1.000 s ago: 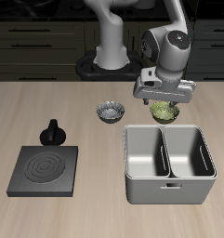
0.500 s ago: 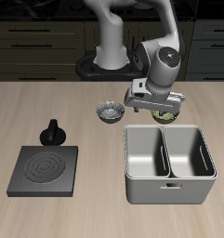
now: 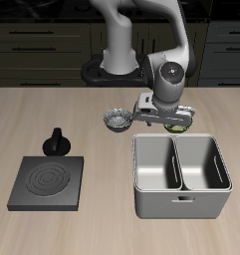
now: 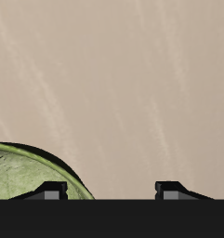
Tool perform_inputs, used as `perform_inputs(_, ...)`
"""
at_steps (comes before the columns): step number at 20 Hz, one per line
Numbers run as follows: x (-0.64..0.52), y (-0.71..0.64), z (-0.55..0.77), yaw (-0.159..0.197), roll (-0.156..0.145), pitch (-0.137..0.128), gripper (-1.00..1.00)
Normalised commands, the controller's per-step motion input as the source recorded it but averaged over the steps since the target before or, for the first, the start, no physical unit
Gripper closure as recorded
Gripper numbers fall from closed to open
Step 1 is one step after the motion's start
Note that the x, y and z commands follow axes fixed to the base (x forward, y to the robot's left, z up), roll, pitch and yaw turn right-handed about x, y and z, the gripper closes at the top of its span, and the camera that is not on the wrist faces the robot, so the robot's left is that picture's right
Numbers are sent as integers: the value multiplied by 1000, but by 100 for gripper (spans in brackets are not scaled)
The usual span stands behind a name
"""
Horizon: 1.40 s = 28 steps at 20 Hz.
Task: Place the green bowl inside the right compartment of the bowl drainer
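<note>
While the green bowl (image 3: 176,124) is seen resting on the surface (image 3: 92,139) just behind the drainer (image 3: 181,175), the claw (image 3: 163,114) is shown lowered close over it with its fingers spread; nothing is pinched, and only one fingertip (image 4: 50,191) is seen near the bowl's rim in the wrist view. By this evidence the task is judged barely begun: grasping, lifting and placing into the right compartment are all left. Most of the bowl is hidden by the claw, and contact with its rim cannot be made out.
</note>
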Motion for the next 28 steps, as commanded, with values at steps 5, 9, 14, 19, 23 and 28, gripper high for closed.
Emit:
perform_inputs(5, -410, 89, -298, -105, 109, 35, 100)
perform_inputs(9, -124, -201, 292, -46, 38, -70, 100)
perform_inputs(14, 66, -158, 353, -22, -6, -71, 100)
perform_inputs(19, 23, -193, 475, -1, -4, -75, 100)
perform_inputs(23, -39, -144, 541, 47, -4, -90, 100)
perform_inputs(28, -38, -177, 471, 42, -30, -63, 100)
